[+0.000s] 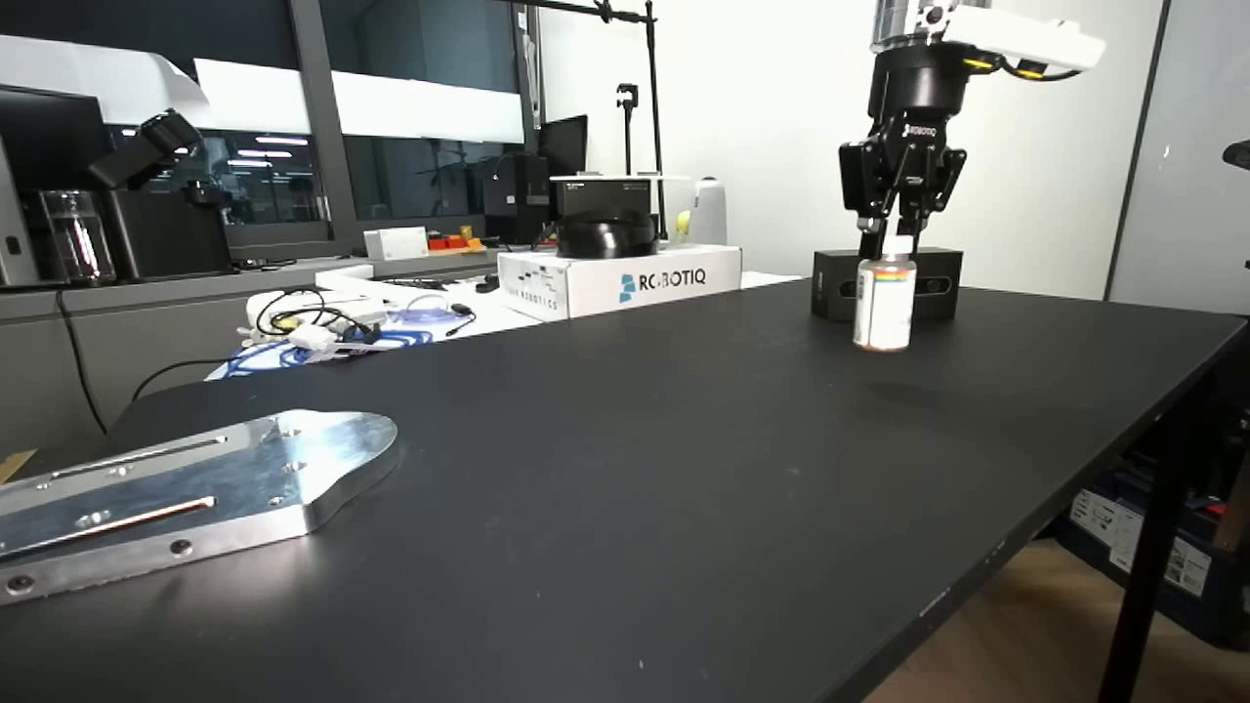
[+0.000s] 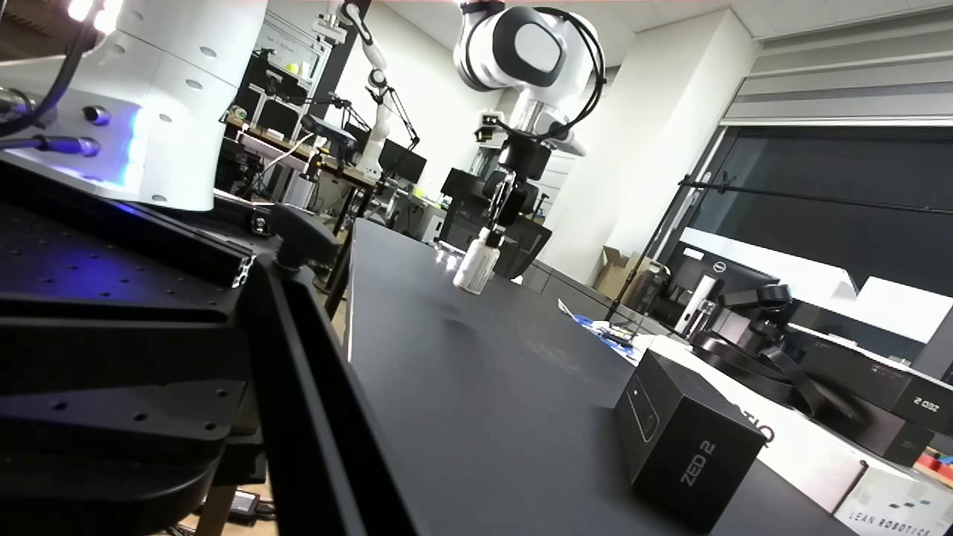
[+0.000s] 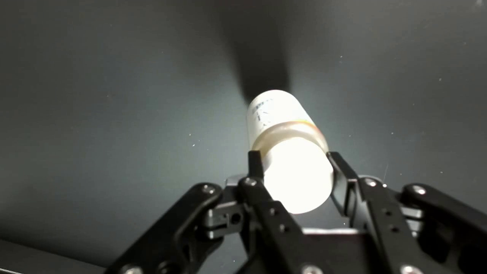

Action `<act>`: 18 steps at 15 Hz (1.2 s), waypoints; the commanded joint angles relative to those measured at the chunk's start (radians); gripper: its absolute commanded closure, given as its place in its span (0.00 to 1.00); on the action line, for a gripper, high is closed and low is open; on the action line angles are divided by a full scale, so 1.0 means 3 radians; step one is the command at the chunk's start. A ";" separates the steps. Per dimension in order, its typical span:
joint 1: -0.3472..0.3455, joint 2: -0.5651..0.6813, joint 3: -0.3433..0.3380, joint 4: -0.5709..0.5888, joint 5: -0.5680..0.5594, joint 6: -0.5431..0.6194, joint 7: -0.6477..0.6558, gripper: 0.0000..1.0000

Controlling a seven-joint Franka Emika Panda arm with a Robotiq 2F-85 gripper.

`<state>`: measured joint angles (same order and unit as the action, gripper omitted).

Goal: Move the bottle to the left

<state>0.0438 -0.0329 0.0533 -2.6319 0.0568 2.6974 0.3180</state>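
Above the desk [image 1: 635, 469], end effector [image 3: 295, 165] clasps bottle [image 1: 885, 305]
Pinched at its cap [image 3: 298, 184], it could slip if swung quickly.

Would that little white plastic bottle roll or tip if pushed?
Gripped by the black two-fingered end effector, the small white plastic bottle probably can't roll. Laid down, it likely would, being round; stood up, it might tip, being taller than wide.

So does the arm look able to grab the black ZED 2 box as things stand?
Probably not: the gripper is closed on the bottle, holding it above the table, so it has no free grip for the box. It would likely need to set the bottle down first.
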 commanded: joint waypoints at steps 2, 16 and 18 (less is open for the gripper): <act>0.0024 0.0011 0.0040 -0.0182 0.0019 0.0216 0.0080 0.81; 0.0068 -0.0309 0.0054 -0.0291 0.0283 0.0017 -0.0118 0.09; 0.0112 -0.0537 0.0067 -0.0271 0.0489 -0.0186 -0.0225 0.01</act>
<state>0.0559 -0.0640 0.0670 -2.6988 0.1259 2.7319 0.2820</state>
